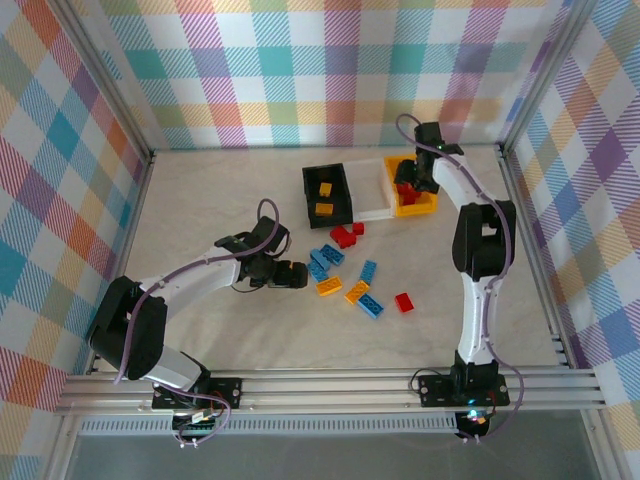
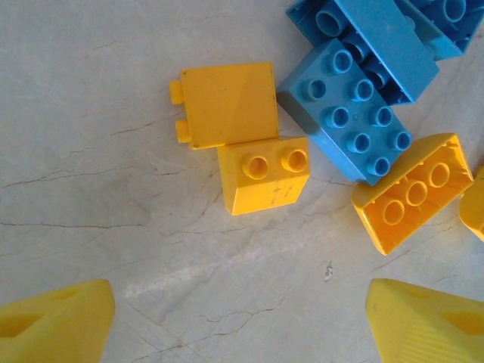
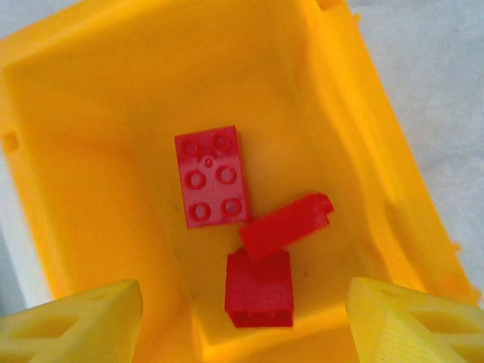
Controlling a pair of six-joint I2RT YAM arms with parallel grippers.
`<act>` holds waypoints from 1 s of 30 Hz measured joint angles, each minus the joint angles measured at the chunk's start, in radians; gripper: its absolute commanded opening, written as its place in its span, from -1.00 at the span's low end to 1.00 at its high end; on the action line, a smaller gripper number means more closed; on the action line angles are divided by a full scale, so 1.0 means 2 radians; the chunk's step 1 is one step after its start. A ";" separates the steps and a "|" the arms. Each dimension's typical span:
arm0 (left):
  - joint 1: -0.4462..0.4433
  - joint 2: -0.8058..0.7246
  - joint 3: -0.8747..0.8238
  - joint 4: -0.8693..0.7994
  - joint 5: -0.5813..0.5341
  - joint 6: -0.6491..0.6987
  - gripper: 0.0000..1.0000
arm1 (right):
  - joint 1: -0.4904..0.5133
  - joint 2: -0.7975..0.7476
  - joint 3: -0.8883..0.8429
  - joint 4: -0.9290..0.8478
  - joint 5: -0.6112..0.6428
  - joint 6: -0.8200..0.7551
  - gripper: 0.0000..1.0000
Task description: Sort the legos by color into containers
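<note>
The left claw (image 2: 240,325) hangs spread over a small yellow brick (image 2: 265,175) on the table (image 2: 91,113). The brick looks light, rigid and slick, so pinching its two flat side walls seems safest. The right claw (image 3: 242,325), also spread, hovers above the yellow bin (image 3: 98,76), which holds three red bricks (image 3: 210,178).

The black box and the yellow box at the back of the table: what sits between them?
A white box sits between the black box and the yellow box, side by side in one row. The top view shows this.
</note>
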 measured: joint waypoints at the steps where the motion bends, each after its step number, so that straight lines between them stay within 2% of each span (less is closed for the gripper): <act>1: 0.000 0.000 0.000 0.001 0.002 0.000 0.73 | 0.000 -0.014 -0.015 0.000 -0.003 -0.001 0.43; 6: 0.000 -0.001 -0.001 0.010 0.014 -0.011 0.73 | 0.017 -0.158 -0.166 -0.003 -0.020 -0.004 0.47; 10: 0.000 -0.006 -0.006 0.029 0.031 -0.021 0.73 | 0.068 -0.285 -0.307 -0.015 -0.041 -0.006 0.56; 12: 0.000 -0.006 -0.007 0.035 0.037 -0.023 0.73 | 0.095 -0.320 -0.366 -0.020 -0.053 -0.005 0.56; 16: -0.002 -0.009 -0.010 0.043 0.047 -0.027 0.73 | 0.130 -0.356 -0.473 -0.032 -0.059 0.008 0.56; 19: -0.004 -0.019 -0.011 0.044 0.048 -0.029 0.73 | 0.145 -0.374 -0.521 -0.036 -0.059 0.023 0.53; 30: -0.004 -0.050 -0.029 0.044 0.047 -0.038 0.74 | 0.150 -0.375 -0.551 0.005 -0.057 0.043 0.39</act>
